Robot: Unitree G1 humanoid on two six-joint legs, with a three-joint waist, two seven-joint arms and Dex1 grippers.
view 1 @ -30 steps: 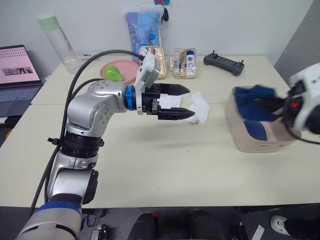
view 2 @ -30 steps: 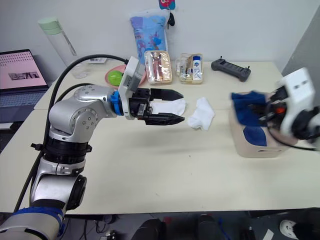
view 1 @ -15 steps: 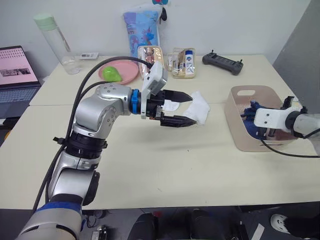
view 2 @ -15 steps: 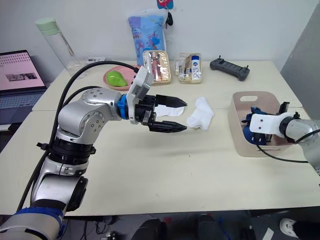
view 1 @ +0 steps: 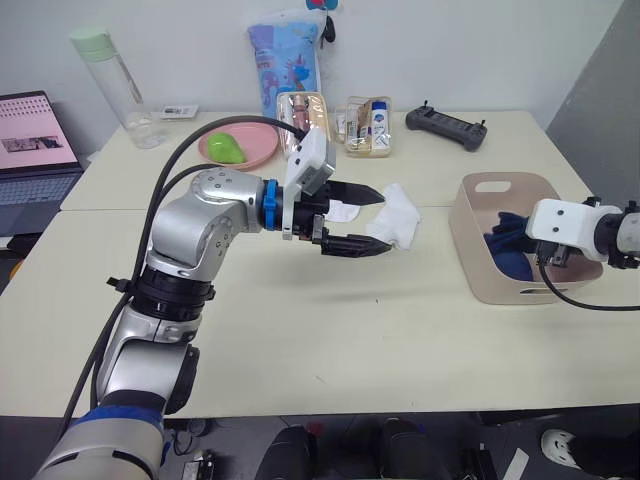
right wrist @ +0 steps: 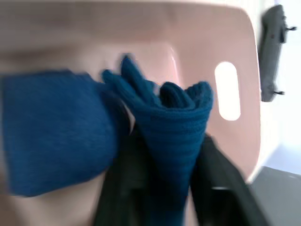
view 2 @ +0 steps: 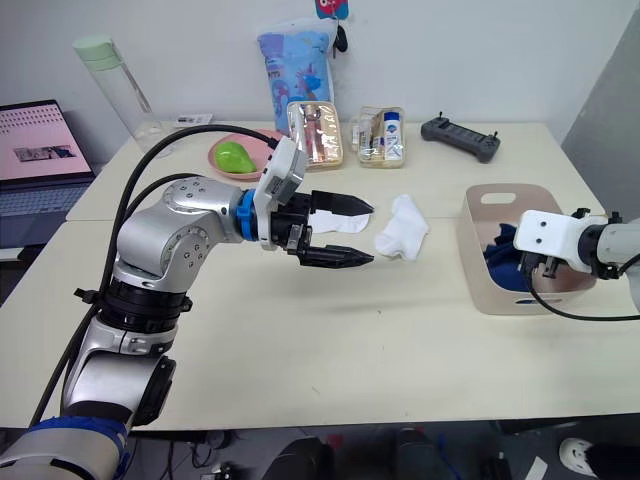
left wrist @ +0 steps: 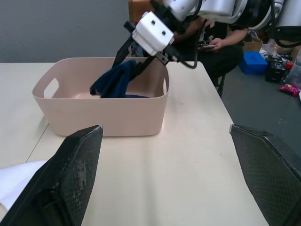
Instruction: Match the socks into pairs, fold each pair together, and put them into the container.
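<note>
One blue sock (right wrist: 174,136) pinched by right gripper (left wrist: 123,70) inside container (view 1: 478,262); left gripper (view 1: 375,220) gapes.

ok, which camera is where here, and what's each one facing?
Left eye view: on the head, looking down over the table; left gripper open near the white socks.
Right eye view: stereo twin, same scene; right gripper in the container.
Left wrist view: along its open fingers toward the container and the blue sock.
Right wrist view: inside the container, fingers clamping the blue sock.
Shared: both wrist views show the blue sock in the container.
</note>
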